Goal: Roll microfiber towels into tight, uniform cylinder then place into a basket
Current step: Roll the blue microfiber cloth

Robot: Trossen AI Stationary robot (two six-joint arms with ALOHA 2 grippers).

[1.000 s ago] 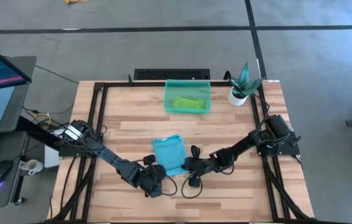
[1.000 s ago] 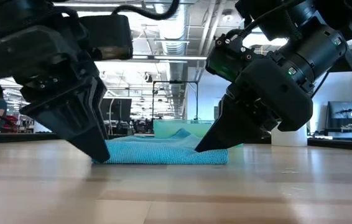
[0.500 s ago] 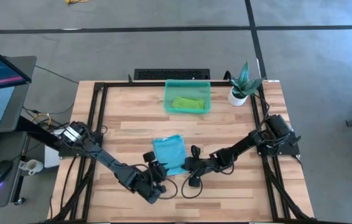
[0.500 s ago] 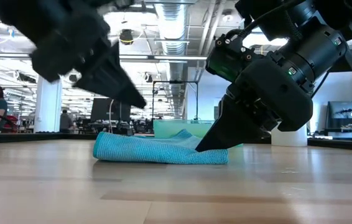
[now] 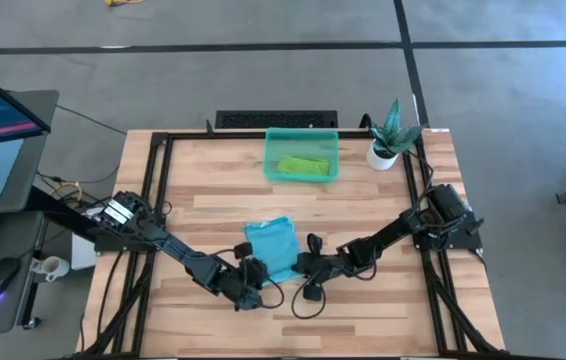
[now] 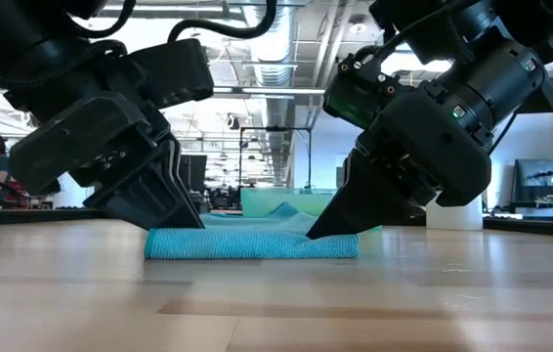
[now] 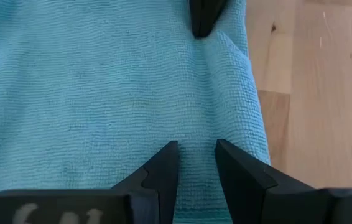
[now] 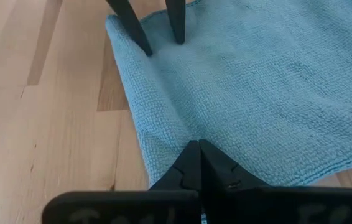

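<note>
Blue towel (image 5: 270,246) is soft and limp; take its near folded edge. Your right gripper (image 8: 193,163) pinches that edge; left gripper (image 7: 196,163) stands part-open, holding nothing

Light butcher-block wooden table (image 5: 213,205), planks running side to side, edged by a black frame (image 5: 161,160). Near the middle of the far edge, a translucent teal basket (image 5: 302,136) with a lime green towel (image 5: 302,166) inside. At the far right corner, a small white pot with a green plant (image 5: 386,148). Toward the near edge, roughly centred, a folded turquoise towel (image 5: 271,245) flat on the wood. Black arm bases bolted at the left and right edges.
</note>
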